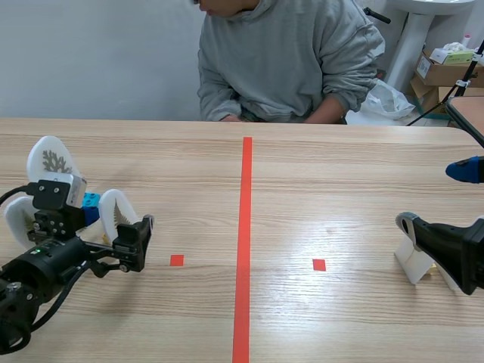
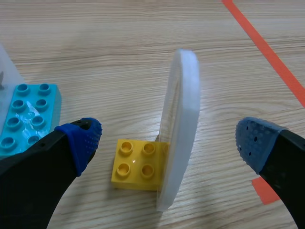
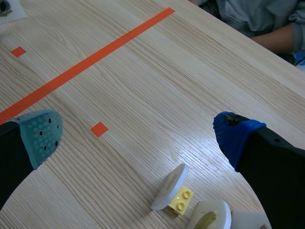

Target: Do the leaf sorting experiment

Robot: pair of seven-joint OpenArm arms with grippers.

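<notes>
A white disc (image 2: 181,129) stands upright and edge-on, fixed to a yellow brick (image 2: 136,164). My left gripper (image 2: 169,143) is open around it, one pad on each side, neither touching. In the scene view this disc (image 1: 117,213) is at the far left of the table. Beside it are a light blue brick (image 2: 28,117) and a second disc (image 1: 51,160) bearing a leaf print. My right gripper (image 3: 138,136) hangs open above the table's right side. Under it, toward the arm, another white disc (image 3: 170,187) stands on a yellow brick (image 3: 181,199), next to a disc with a greenish leaf (image 3: 209,219).
A person in a grey hoodie (image 1: 287,60) sits across the table. A long orange-red tape line (image 1: 244,242) splits the wooden table (image 1: 340,189), with a small red square on each side. A third white disc (image 1: 15,219) stands behind the left arm.
</notes>
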